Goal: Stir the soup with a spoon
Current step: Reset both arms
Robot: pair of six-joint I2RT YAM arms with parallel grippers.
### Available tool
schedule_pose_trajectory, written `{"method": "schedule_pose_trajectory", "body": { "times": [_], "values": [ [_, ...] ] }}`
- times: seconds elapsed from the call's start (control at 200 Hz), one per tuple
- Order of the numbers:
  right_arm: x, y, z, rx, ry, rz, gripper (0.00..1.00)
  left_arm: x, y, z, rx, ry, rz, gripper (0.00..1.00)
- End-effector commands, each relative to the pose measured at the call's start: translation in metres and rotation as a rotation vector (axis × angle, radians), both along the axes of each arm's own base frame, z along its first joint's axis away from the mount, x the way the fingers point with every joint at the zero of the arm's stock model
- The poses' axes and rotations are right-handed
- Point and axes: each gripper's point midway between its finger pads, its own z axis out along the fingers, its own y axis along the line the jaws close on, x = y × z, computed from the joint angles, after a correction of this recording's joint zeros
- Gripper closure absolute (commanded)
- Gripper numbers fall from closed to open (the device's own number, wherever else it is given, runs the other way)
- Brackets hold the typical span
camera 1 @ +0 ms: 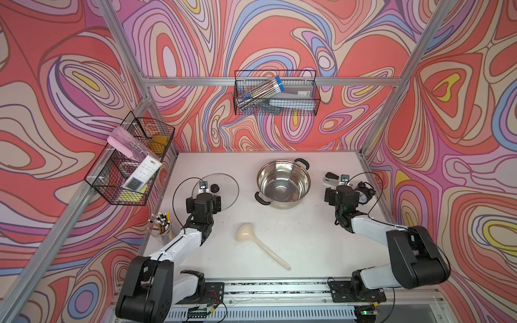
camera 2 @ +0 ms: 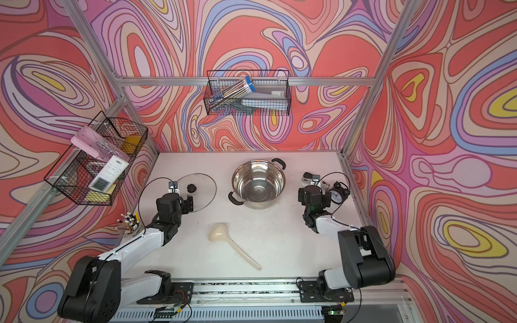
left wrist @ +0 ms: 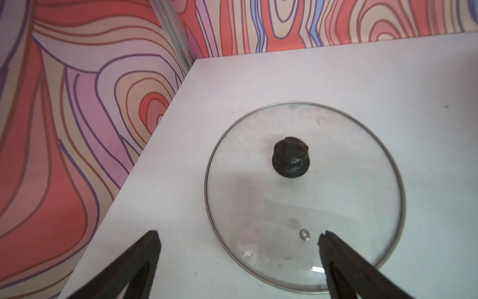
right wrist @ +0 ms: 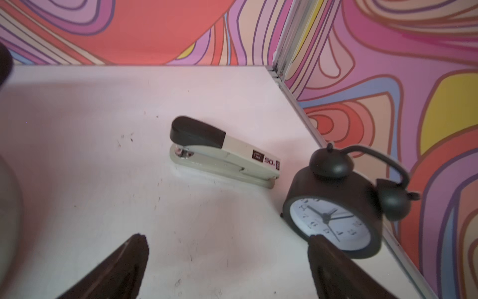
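Note:
The shiny steel pot (camera 1: 283, 183) (camera 2: 258, 181) with two black loop handles stands at the back middle of the white table; no soup shows in it. The spoon (camera 1: 263, 249) (camera 2: 236, 250), a cream ladle, lies flat at the front middle, bowl toward the pot, apart from both arms. My left gripper (left wrist: 238, 236) hangs open and empty over the near edge of the glass lid (left wrist: 305, 196), left of the pot. My right gripper (right wrist: 227, 237) is open and empty over bare table right of the pot, beside the alarm clock (right wrist: 333, 207).
A stapler (right wrist: 222, 152) lies past the right gripper near the back right corner. A clear cup of pencils (camera 1: 162, 226) stands by the left arm. Wire baskets hang on the back wall (camera 1: 275, 93) and on the left wall (camera 1: 131, 162).

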Motion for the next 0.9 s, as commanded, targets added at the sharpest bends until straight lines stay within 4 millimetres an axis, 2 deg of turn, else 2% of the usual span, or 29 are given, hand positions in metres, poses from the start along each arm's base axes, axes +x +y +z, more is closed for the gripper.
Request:
{"method": "schedule_pose_trajectory", "body": {
  "times": [0.0, 0.025, 0.065, 0.11, 0.17, 0.21, 0.23, 0.28, 0.361, 0.456, 0.596, 0.676, 0.896],
  "values": [
    [0.026, 0.002, 0.023, 0.027, -0.174, 0.051, 0.02, 0.023, -0.005, 0.01, -0.025, -0.127, -0.053, 0.01],
    [0.03, 0.002, 0.025, 0.053, -0.204, 0.069, 0.02, 0.026, -0.005, 0.007, -0.017, -0.127, -0.058, 0.01],
    [0.034, 0.004, 0.013, 0.075, -0.175, 0.092, 0.02, 0.031, -0.006, 0.003, -0.015, -0.136, -0.068, 0.01],
    [0.035, 0.001, 0.011, 0.083, -0.209, 0.098, 0.02, 0.034, -0.005, -0.008, -0.033, -0.113, -0.076, 0.01],
    [0.032, -0.005, 0.008, 0.136, -0.21, 0.106, 0.02, 0.036, -0.005, -0.015, -0.048, -0.134, -0.095, 0.01],
    [0.023, -0.003, 0.0, 0.134, -0.235, 0.131, 0.02, 0.033, -0.003, -0.02, -0.068, -0.13, -0.087, 0.01],
    [0.022, -0.002, 0.008, 0.12, -0.296, 0.145, 0.02, 0.031, -0.002, -0.023, -0.072, -0.128, -0.083, 0.01],
    [0.017, 0.006, 0.008, 0.129, -0.286, 0.196, 0.02, 0.031, -0.002, -0.02, -0.062, -0.184, -0.094, 0.01],
    [0.02, 0.013, 0.009, 0.124, -0.283, 0.236, 0.02, 0.032, -0.007, -0.025, -0.095, -0.131, -0.134, 0.01],
    [0.03, 0.0, 0.003, 0.13, -0.233, 0.15, 0.02, 0.035, -0.006, -0.026, -0.107, -0.126, -0.137, 0.01],
    [0.03, -0.001, 0.002, 0.128, -0.231, 0.147, 0.02, 0.034, -0.005, -0.024, -0.105, -0.139, -0.133, 0.01],
    [0.03, -0.001, 0.003, 0.127, -0.233, 0.146, 0.02, 0.036, -0.014, -0.025, -0.105, -0.129, -0.194, 0.01],
    [0.029, -0.001, 0.003, 0.127, -0.234, 0.145, 0.02, 0.036, -0.018, -0.026, -0.109, -0.121, -0.214, 0.01]
  ]
}}
